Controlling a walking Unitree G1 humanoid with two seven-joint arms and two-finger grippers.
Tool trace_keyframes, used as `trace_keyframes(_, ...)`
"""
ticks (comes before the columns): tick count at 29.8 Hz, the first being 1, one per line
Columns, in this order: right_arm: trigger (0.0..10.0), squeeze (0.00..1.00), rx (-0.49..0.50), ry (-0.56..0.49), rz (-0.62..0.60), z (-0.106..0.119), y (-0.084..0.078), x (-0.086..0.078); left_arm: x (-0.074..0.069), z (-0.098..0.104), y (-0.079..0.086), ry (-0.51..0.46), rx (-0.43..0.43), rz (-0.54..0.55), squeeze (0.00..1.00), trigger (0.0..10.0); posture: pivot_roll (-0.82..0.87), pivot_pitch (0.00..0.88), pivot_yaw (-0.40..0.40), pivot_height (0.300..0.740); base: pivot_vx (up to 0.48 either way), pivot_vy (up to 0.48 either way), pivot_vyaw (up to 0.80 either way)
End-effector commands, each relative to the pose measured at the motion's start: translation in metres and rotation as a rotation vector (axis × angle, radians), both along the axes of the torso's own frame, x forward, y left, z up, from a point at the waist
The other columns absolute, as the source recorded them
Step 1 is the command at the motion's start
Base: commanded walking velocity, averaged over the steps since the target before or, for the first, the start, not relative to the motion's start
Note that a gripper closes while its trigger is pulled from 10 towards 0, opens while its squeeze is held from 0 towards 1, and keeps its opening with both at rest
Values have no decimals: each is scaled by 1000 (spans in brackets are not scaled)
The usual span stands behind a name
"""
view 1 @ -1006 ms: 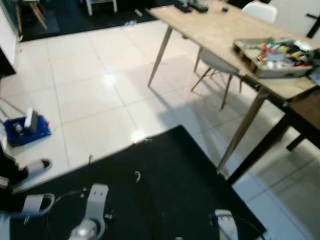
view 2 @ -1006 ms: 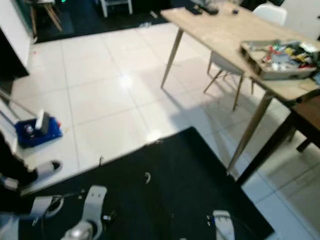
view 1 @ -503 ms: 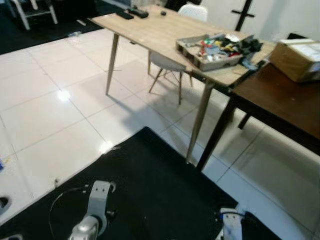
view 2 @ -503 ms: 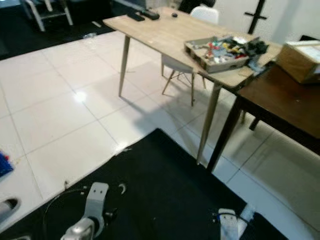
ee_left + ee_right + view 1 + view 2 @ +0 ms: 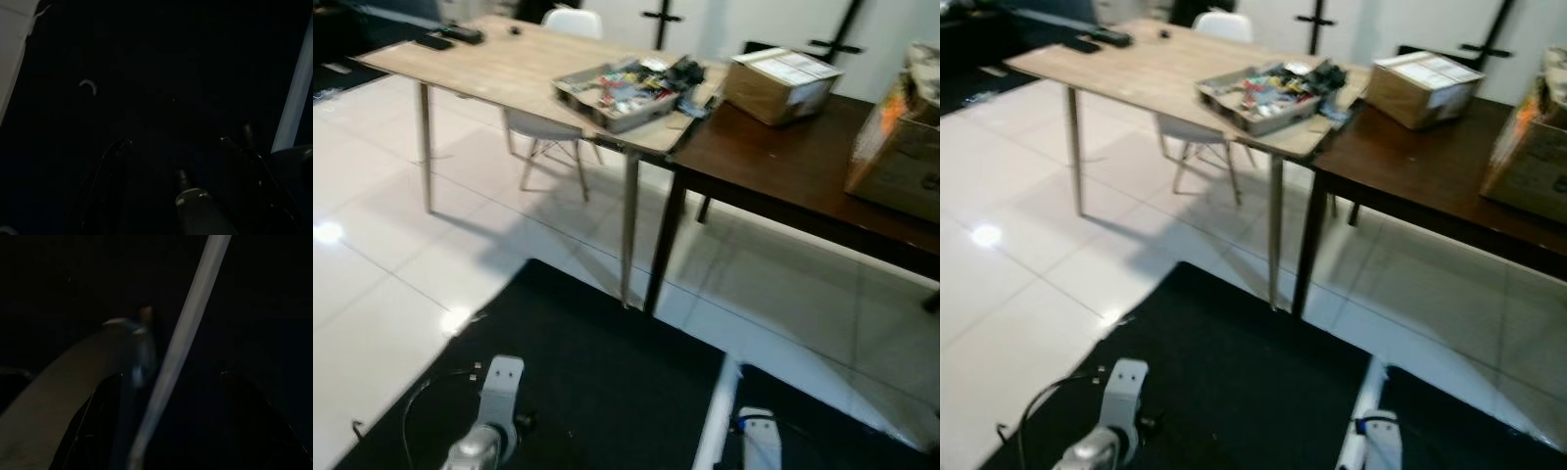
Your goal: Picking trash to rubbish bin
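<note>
My left arm (image 5: 495,409) and right arm (image 5: 759,443) hang low over a black floor mat (image 5: 578,372). In the dark left wrist view, the left gripper (image 5: 173,142) has its two fingers apart with nothing between them, above the mat and a small white curled scrap (image 5: 88,85). The right gripper (image 5: 171,377) also stands open, over a pale strip (image 5: 183,342) that runs between two mats. A tray of mixed clutter (image 5: 617,86) sits on the light wooden table (image 5: 499,69).
A dark brown table (image 5: 783,166) adjoins the light one and carries a cardboard box (image 5: 778,80) and a second box (image 5: 896,152). A white chair (image 5: 548,122) stands under the light table. White tiled floor (image 5: 372,245) lies to the left; table legs (image 5: 628,230) stand near the mat.
The whole picture has swung: the camera turned right. The blue item and the shoes on the left have left the frame, and the dark table with its boxes has come in.
</note>
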State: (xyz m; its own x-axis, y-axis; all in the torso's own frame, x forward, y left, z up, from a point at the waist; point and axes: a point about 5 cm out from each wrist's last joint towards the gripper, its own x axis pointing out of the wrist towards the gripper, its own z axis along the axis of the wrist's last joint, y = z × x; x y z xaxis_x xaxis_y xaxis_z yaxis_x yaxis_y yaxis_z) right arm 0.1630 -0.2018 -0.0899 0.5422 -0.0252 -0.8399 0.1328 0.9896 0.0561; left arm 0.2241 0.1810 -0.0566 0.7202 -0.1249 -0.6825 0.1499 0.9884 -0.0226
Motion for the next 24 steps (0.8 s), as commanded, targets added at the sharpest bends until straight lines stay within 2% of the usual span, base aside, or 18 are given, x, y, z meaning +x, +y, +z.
trace_keyframes(1,10000,0,-9,7,-12,0,-5,-2,-5,-3,1,21,9,-8,0,10000,47,119,33,740,0,0,-800)
trace_keyframes(18,10000,0,-12,7,-5,1,-5,0,-4,-3,0,15,1,1,0,10000,47,124,28,740,0,0,-800)
trace_keyframes(24,10000,0,10,-21,26,2,1,3,-2,-1,2,0,13,20,0,10000,50,136,27,740,0,0,-97)
